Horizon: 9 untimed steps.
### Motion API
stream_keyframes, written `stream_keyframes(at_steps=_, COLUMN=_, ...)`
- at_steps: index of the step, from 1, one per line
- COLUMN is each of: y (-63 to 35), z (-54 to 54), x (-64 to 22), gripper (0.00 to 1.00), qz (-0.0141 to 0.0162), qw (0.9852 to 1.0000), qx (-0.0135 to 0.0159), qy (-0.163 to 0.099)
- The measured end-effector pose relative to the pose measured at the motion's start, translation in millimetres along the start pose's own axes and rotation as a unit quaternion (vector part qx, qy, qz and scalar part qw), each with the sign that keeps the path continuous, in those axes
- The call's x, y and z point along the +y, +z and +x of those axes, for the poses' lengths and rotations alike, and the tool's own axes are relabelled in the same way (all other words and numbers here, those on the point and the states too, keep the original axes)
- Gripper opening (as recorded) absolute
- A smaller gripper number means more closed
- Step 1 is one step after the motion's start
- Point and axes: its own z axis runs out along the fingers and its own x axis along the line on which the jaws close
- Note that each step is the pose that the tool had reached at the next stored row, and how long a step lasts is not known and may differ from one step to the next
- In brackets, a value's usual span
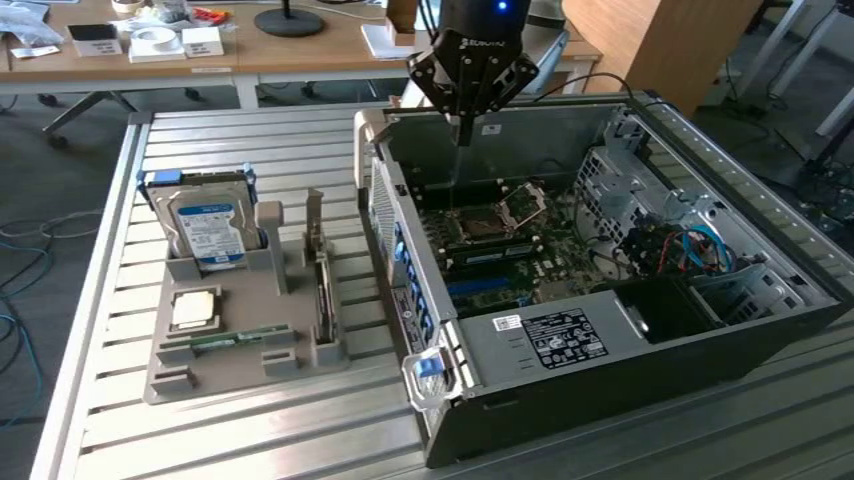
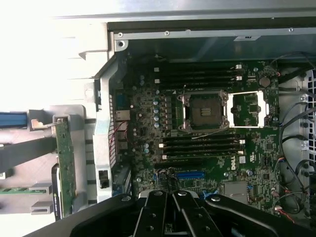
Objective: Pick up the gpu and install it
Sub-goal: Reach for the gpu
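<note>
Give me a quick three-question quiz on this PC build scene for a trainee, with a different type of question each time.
1. True or false: the gripper is holding the gpu.
2. Multiple choice: where is the gpu? A: standing on edge in the grey holder tray beside the case. B: seated in a motherboard slot. C: lying on the wooden desk.
3. Fill in: the shut gripper hangs over the open ____.

Key
1. False; its jaws are shut on nothing.
2. A.
3. computer case.
</note>
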Motion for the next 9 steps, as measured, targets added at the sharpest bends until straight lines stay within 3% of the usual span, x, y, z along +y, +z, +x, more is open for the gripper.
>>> stream_keyframes(at_steps=9, y=-0.1, z=4.2, x=-0.3, gripper=0.11, qz=0.0000, qw=1.0000, qx=0.0000, qy=0.000)
